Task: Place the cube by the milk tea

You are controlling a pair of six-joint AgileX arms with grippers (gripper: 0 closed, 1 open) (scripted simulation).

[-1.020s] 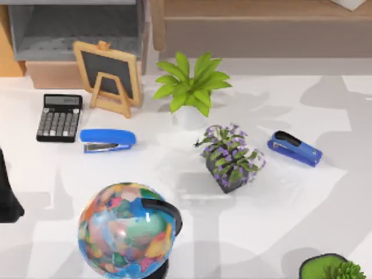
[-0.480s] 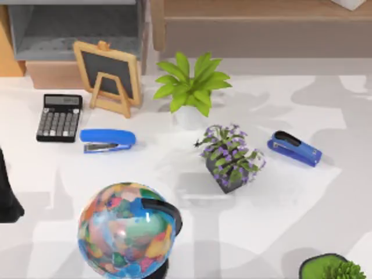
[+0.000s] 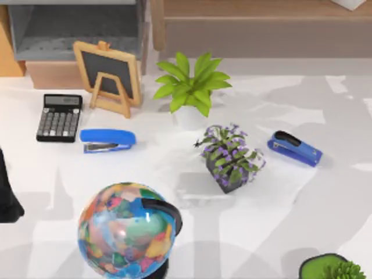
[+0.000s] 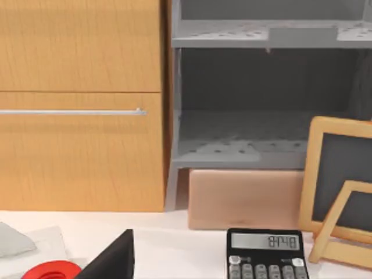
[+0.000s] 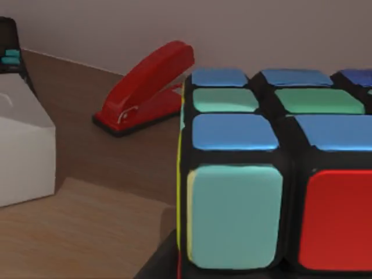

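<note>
The cube (image 5: 273, 174) sits right up against the right wrist camera. Its blue, green, teal and red tiles are set in a black frame over a wooden surface (image 5: 75, 232). A red stapler (image 5: 145, 87) lies behind it and a white box (image 5: 23, 145) stands off to one side. A dark part (image 5: 160, 264) shows under the cube's near lower corner, probably belonging to the right gripper, but we cannot tell whether that gripper is apart or clamped on the cube, nor whether the cube rests on the wood or hangs above it. We judge the cube to be light, rigid and not fragile. Its glossy tiles look slippery, and as a puzzle its layers may twist under an uneven squeeze. We would therefore take it across two opposite flat faces, centred on the middle row of tiles and clear of edges and corners, with firm, square pressure. The left arm (image 3: 7, 195) is parked at the table's left edge, and we cannot tell the left gripper's state either.
</note>
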